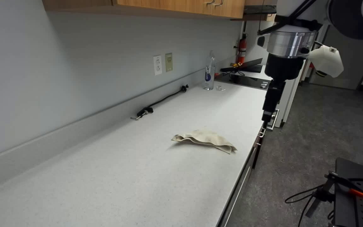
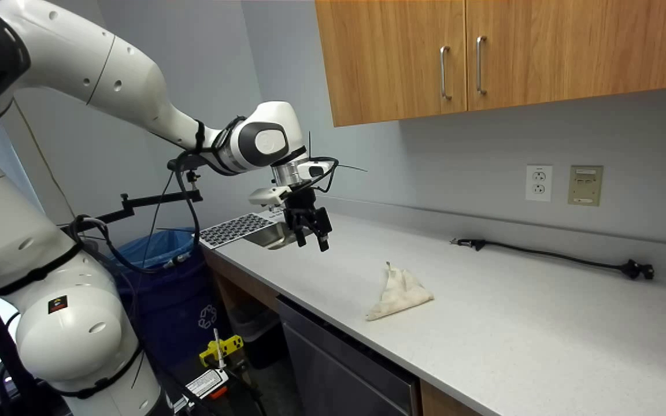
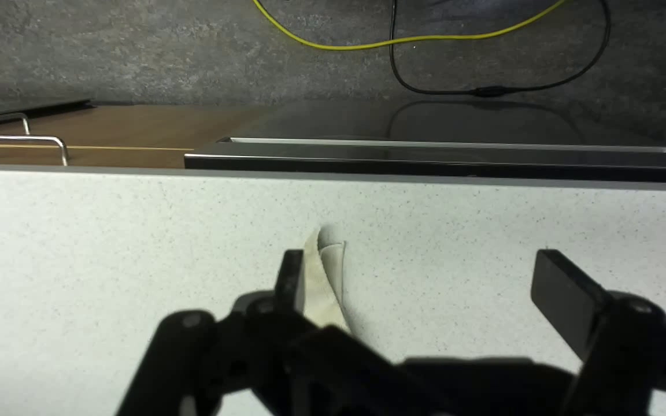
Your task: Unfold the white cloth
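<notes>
The off-white cloth lies folded and crumpled on the white counter. It shows in both exterior views [image 1: 205, 138] [image 2: 400, 294], roughly triangular with raised folds. In the wrist view, one pointed end of the cloth [image 3: 321, 297] shows two layers beside the left finger; the rest is hidden behind the gripper. My gripper [image 3: 420, 280] is open with nothing between its fingers. In both exterior views the gripper [image 1: 266, 118] [image 2: 313, 241] hangs above counter height, apart from the cloth.
The counter [image 1: 131, 183] meets a wall at the back and drops to the floor at its front edge. A black cable-like arm with clamps [image 1: 165, 98] lies along the wall. A clear bottle [image 1: 210, 72] stands near the cooktop [image 1: 244, 80]. Wooden cabinets [image 2: 518, 52] hang above.
</notes>
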